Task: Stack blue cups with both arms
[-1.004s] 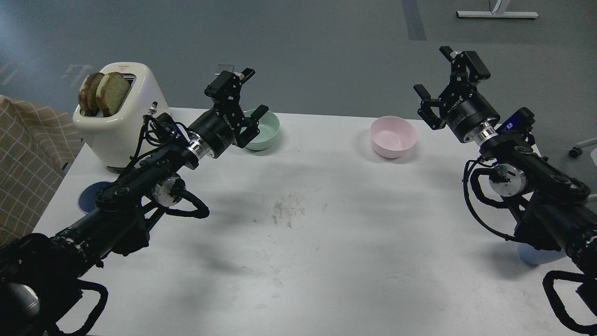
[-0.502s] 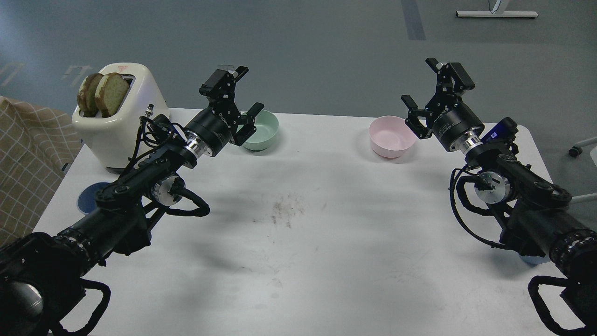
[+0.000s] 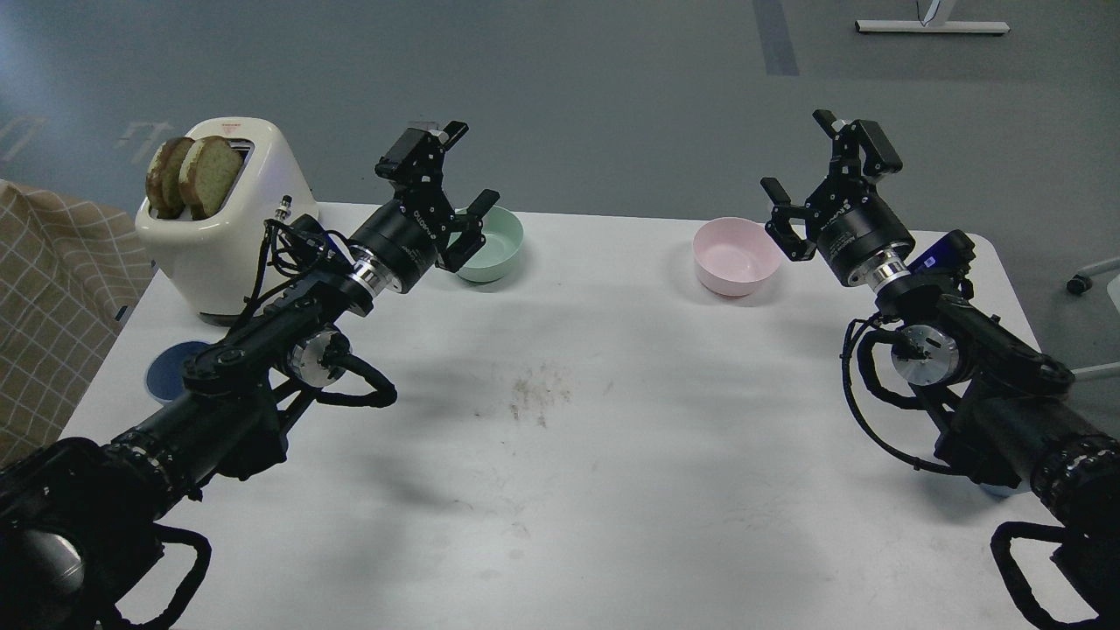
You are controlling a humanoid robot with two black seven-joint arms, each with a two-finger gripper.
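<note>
The left gripper (image 3: pixel 448 179) hangs in the upper left-centre of the frame with its two fingers spread wide and nothing between them; the right gripper (image 3: pixel 827 179) sits at upper right, likewise spread and empty. Both are lifted above the table, pointing toward the far edge.

The white table (image 3: pixel 612 455) fills most of the frame, with a patch of dark scuffs near its centre. The left arm (image 3: pixel 236 385) runs in from the lower left corner and the right arm (image 3: pixel 989 385) from the lower right, each trailing looped black cable. At upper left a cream toaster (image 3: pixel 236 227) stands on the table's far left corner — two slices of toast (image 3: pixel 194 175) stick up from its slots. A checked cloth (image 3: pixel 52 306) shows at the left edge, off the table.

A mint-green bowl (image 3: pixel 499 249) sits near the far edge, partly behind the left gripper's lower finger. A pink bowl (image 3: pixel 733 255) sits just left of the right gripper.

The slate blue cup (image 3: pixel 166 372) is at mid left, seen from above, partly hidden by the left arm. The paler blue cup (image 3: pixel 997 488) is at lower right — only a sliver shows beneath the right arm.
</note>
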